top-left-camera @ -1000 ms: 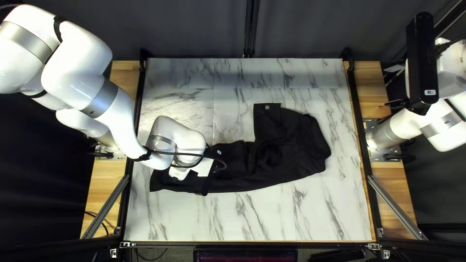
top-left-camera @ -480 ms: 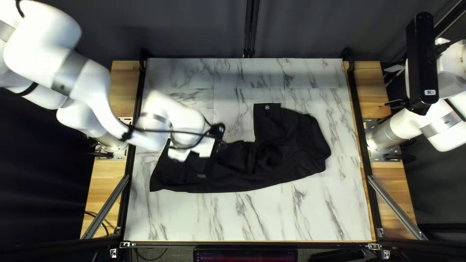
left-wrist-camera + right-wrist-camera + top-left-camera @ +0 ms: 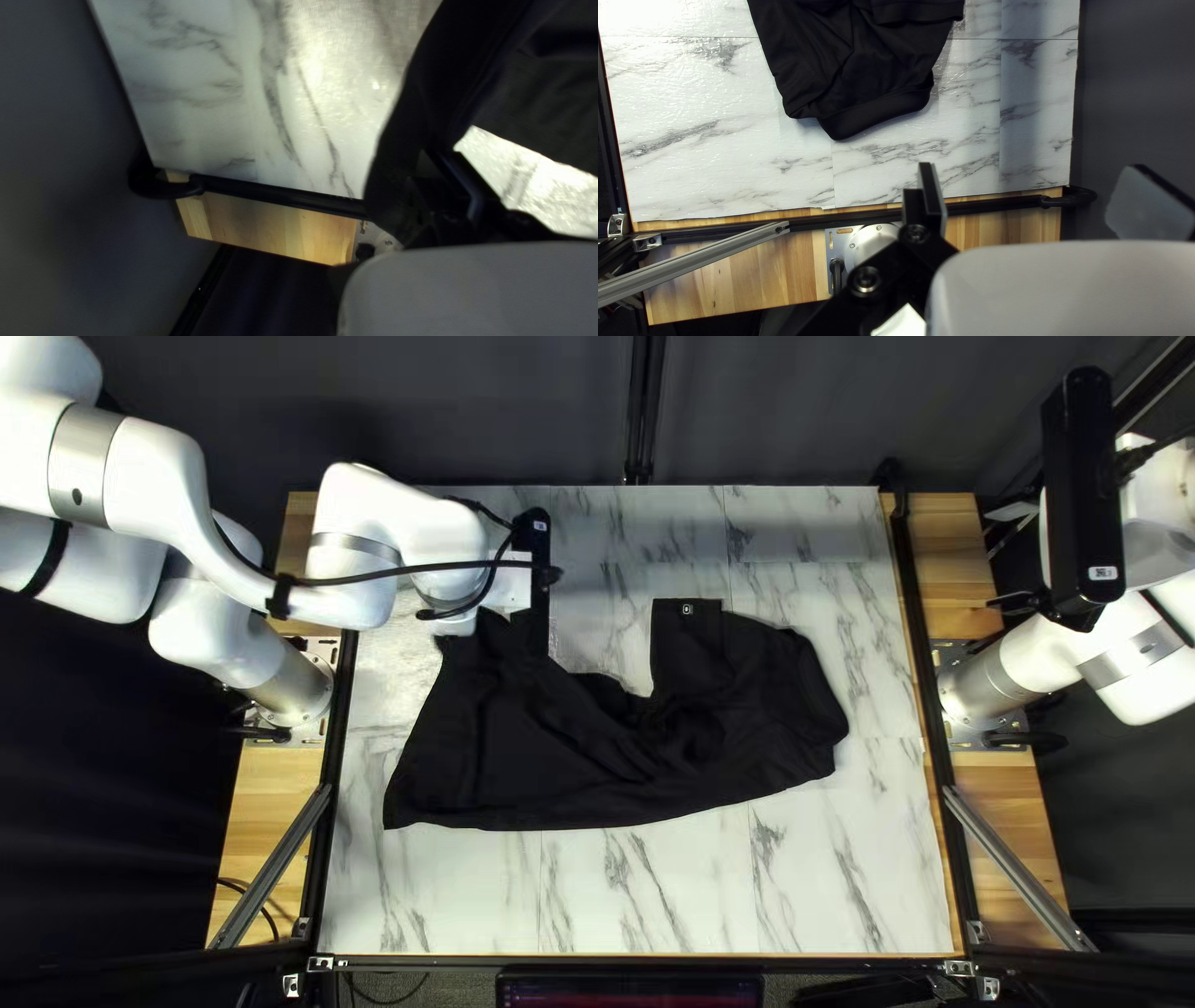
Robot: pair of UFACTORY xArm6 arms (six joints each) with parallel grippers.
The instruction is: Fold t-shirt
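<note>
1. The shirt (image 3: pixel 535 747) lies mid-frame in the top left view, pinched at upper left by the left gripper (image 3: pixel 445 162).
2. The right gripper (image 3: pixel 1033 174) is spread.
3. Cloth should be drawn gently, then lowered flat.

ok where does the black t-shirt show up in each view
Top left view: t-shirt left of center, reaching my left arm.
Left wrist view: close up, beside the wooden ledge.
Right wrist view: ahead of the right gripper.
Shared landmark: marbled tabletop.
</note>
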